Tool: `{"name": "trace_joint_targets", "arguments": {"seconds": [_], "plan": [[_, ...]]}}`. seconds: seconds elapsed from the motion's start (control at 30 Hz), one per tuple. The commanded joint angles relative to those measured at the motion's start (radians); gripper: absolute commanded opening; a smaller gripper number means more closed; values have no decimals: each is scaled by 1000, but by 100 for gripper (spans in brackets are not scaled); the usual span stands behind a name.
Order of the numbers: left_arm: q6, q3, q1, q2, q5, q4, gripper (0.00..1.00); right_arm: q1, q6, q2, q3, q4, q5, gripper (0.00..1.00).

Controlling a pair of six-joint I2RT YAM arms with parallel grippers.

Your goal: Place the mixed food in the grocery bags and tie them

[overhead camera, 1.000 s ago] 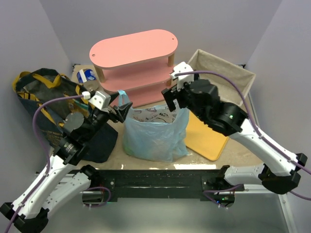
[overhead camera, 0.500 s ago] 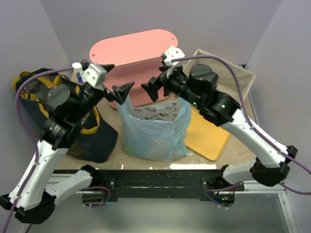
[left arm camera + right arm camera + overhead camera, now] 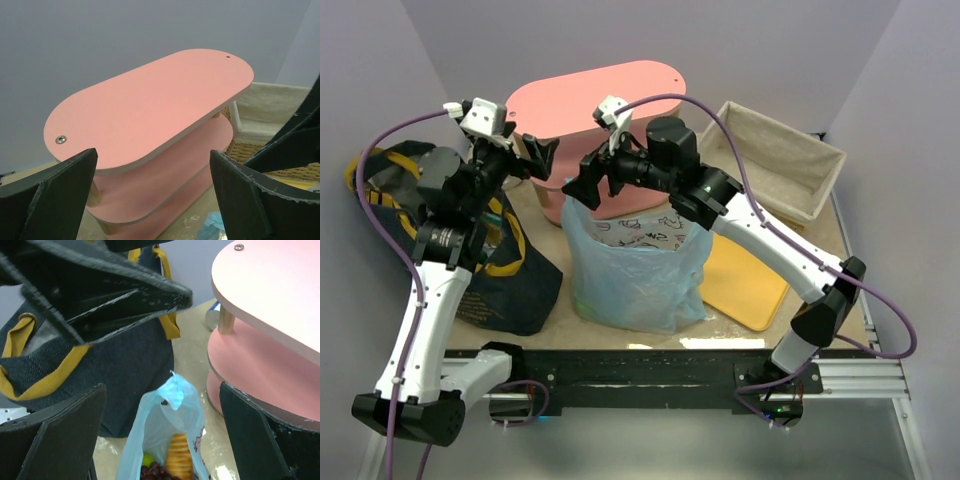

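Light-blue carrier bag [image 3: 635, 280] stands mid-frame, untied (bread [image 3: 179, 455] showing inside); left hand [image 3: 546, 158] and right hand [image 3: 582, 178] hover spread, empty: each should pinch one handle [image 3: 175, 390] low before knotting

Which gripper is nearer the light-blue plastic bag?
Right. The right gripper hovers above the light-blue plastic bag, at its handle; the left gripper is farther left, facing the pink shelf.

Left gripper [image 3: 533, 160] and right gripper [image 3: 586, 181] now up off the light-blue carrier bag [image 3: 635, 275], farther left, jaws wider apart.
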Motion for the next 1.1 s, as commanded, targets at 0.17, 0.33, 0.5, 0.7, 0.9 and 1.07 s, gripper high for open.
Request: {"name": "trace_joint_targets", "arguments": {"seconds": [0.17, 0.33, 0.5, 0.7, 0.9, 1.07], "plan": [[28, -50, 6, -26, -1, 80, 100, 27, 12, 87, 91, 27, -8, 96], [29, -70, 6, -23, 14, 95, 100, 33, 6, 119, 105, 2, -8, 77], [32, -79, 8, -25, 45, 114, 100, 29, -12, 78, 88, -41, 16, 14], [10, -119, 9, -38, 305, 225, 100, -52, -29, -63, -50, -7, -46, 0], [-199, -257, 8, -43, 746, 550, 100, -157, -32, -157, -160, 17, -221, 0], [-419, -382, -43, 20, 821, 893, 100, -204, -31, -197, -210, 34, -368, 0]]}}
